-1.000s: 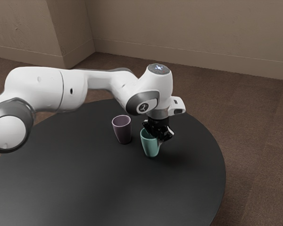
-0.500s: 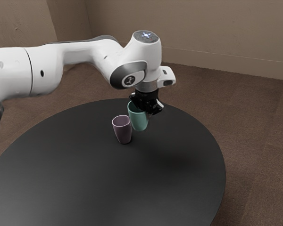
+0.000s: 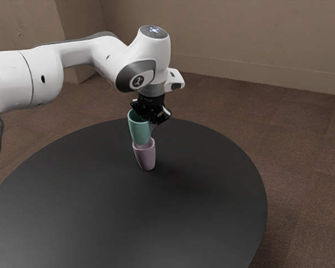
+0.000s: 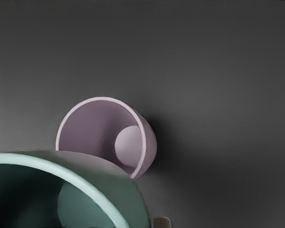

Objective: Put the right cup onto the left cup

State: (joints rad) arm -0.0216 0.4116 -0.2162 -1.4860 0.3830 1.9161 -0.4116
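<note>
My gripper (image 3: pixel 151 114) is at the upper wall of the teal cup (image 3: pixel 139 129), shut on it and holding it upright in the air. The cup's lower end overlaps the mouth of the mauve cup (image 3: pixel 146 157), which stands upright on the table. In the wrist view the teal cup (image 4: pixel 128 190) is large and close, covering part of the mauve cup's rim. Much of the open mouth and inner floor of the mauve cup (image 4: pixel 88 126) still shows there, so the two look offset from each other.
The round black table (image 3: pixel 201 206) spreads around the mauve cup, its far edge a short way behind the cups. Brown carpet and a beige wall lie beyond it.
My hand first lifted the teal cup off the table, then carried it toward the exterior view's left and slightly higher, over the mauve cup. The mauve cup has stayed in place.
</note>
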